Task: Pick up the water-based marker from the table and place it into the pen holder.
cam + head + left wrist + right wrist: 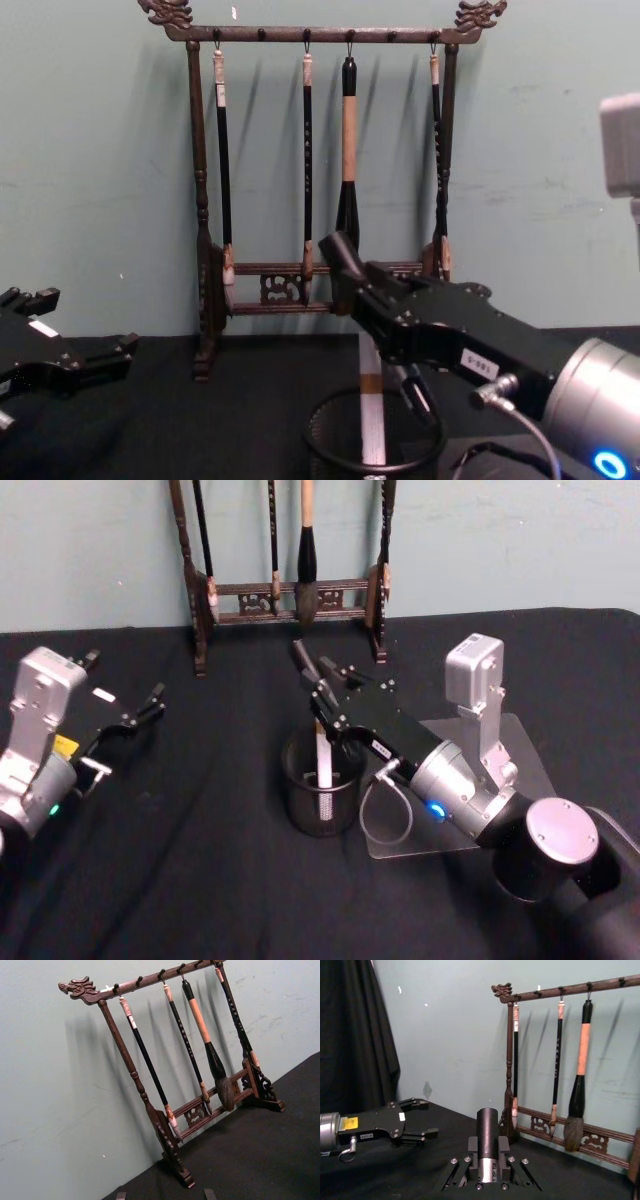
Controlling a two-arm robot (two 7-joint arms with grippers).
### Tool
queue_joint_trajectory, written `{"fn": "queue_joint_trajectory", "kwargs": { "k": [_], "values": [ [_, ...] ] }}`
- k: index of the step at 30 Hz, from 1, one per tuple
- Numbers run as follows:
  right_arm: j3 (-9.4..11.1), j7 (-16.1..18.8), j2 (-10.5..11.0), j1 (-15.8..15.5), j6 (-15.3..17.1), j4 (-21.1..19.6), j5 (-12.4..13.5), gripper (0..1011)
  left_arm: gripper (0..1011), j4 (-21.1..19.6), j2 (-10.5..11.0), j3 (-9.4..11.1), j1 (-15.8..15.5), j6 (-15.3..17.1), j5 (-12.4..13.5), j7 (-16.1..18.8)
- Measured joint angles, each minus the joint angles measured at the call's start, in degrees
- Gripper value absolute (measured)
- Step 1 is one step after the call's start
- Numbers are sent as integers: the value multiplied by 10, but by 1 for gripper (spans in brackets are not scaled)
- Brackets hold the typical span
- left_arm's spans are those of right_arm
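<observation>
The right tool point(322, 712) hangs directly above the pen holder point(322, 782), pinching the water-based marker point(323, 762) near its dark cap; the marker's long axis is clearly tilted, its lower end already inside the mesh cup. The coming move likely needs to lower the marker further into the cup, then a release; the left tool point(135, 720), spread open, idles over the desk point(200, 880), well apart from the cup.
</observation>
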Motion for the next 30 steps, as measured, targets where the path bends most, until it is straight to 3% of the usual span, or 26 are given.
{"fn": "queue_joint_trajectory", "kwargs": {
  "k": [13, 30],
  "values": [
    [-16, 2, -2, 9, 5, 14, 2, 237, 1001, 0, 0, 0, 0, 0, 0, 0],
    [-22, -3, 4, 3, 13, 8, -2, 237, 1001, 0, 0, 0, 0, 0, 0, 0]
  ]
}}
